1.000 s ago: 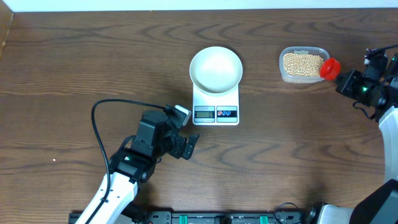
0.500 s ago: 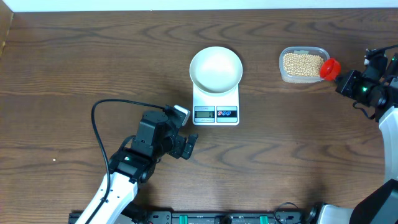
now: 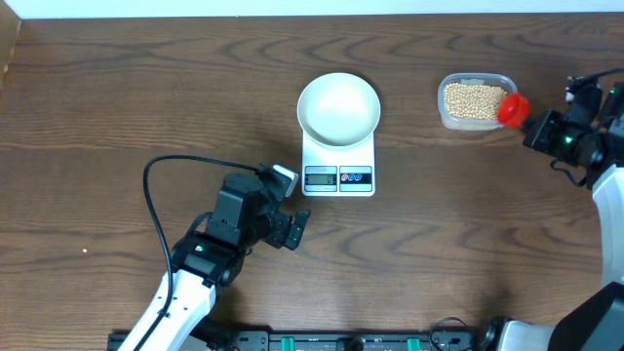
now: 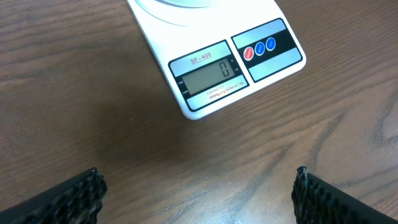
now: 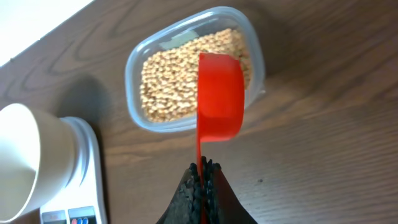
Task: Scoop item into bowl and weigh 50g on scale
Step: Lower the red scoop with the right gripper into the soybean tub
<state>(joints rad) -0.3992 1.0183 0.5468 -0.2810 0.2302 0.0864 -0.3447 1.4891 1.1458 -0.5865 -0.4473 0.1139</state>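
Observation:
The white bowl (image 3: 338,108) stands empty on the white scale (image 3: 338,168), whose display (image 4: 208,78) reads zero. Beige beans (image 3: 474,99) fill a clear tub (image 3: 444,115) at the back right. My right gripper (image 3: 538,127) is shut on the thin handle of a red scoop (image 3: 513,108). In the right wrist view the scoop's cup (image 5: 219,93) hangs over the tub's right rim above the beans (image 5: 177,84), with the gripper (image 5: 203,169) pinching the handle. My left gripper (image 3: 297,229) stands open and empty in front of the scale (image 4: 236,68), fingers wide apart (image 4: 198,190).
A black cable (image 3: 161,195) arches through the air from the left gripper back over the left arm. The tub sits close to the table's far edge. The bowl (image 5: 25,155) and scale (image 5: 81,186) lie left of the tub in the right wrist view.
The right gripper has shifted slightly left with the red scoop, bringing its cup further over the tub's rim. The left arm has not moved.

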